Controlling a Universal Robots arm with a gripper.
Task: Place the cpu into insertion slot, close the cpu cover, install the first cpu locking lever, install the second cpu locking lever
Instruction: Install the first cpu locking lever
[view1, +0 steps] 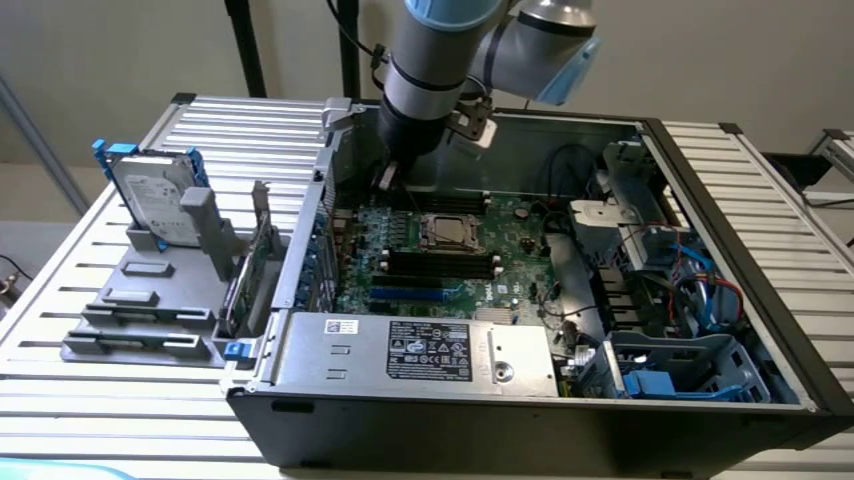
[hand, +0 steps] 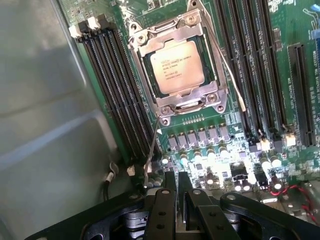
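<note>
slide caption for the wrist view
pale silvery-tan square cpu seated within silvery metal frame cover, black gripper near thin wire lever

An open computer case (view1: 534, 440) lies on the slatted metal bench (view1: 80, 400). The arm (view1: 434, 60) reaches down from above. Its gripper (view1: 388, 183) hangs inside the case near the wall on the exterior view's left, over the edge of the green circuit board (view1: 514, 250) and apart from the insertion slot (view1: 447, 232) with its silvery rim. Black memory strips (view1: 441, 265) run just beside the slot. A grey labelled metal box (view1: 427, 350) sits along the near side. Outside the case, a hard drive (view1: 144, 195) stands upright in a grey holder (view1: 147, 300).
</note>
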